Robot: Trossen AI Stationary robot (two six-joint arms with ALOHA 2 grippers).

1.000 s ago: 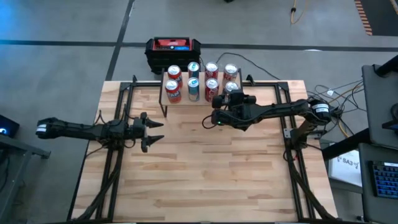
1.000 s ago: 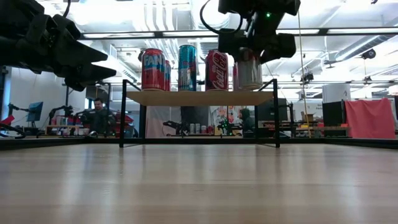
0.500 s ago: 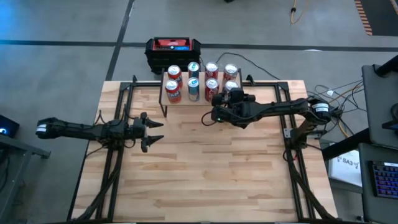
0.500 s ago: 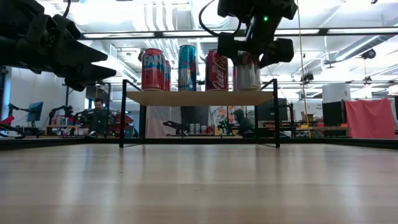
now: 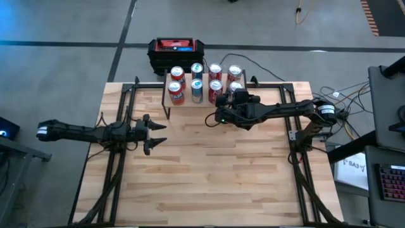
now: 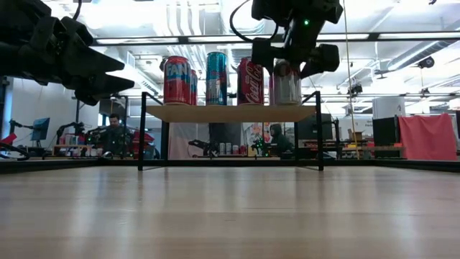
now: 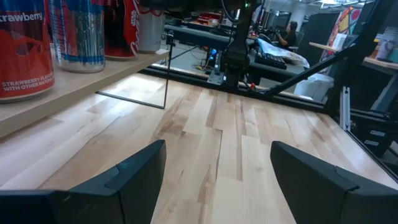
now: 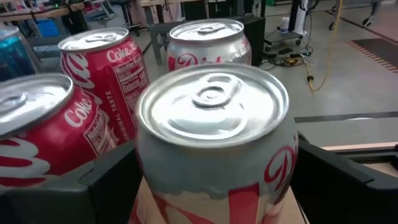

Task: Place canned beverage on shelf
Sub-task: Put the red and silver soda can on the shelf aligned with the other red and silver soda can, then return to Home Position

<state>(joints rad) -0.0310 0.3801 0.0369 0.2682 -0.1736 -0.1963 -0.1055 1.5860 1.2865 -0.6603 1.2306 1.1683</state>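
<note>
Fingers of the right gripper (image 8: 214,180) stand parted around the silver can (image 8: 214,130), now resting on the shelf (image 6: 228,113) among 7 cans. Pulling away carelessly could topple neighbours. Left gripper (image 5: 154,133) waits open.

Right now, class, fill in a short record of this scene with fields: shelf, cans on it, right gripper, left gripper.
shelf: wooden-topped rack at the table's far edge
cans on shelf: several, red, blue and silver
right gripper: at the shelf's right front corner, fingers either side of a silver can standing on the board
left gripper: open, empty, over the table's left side
</note>
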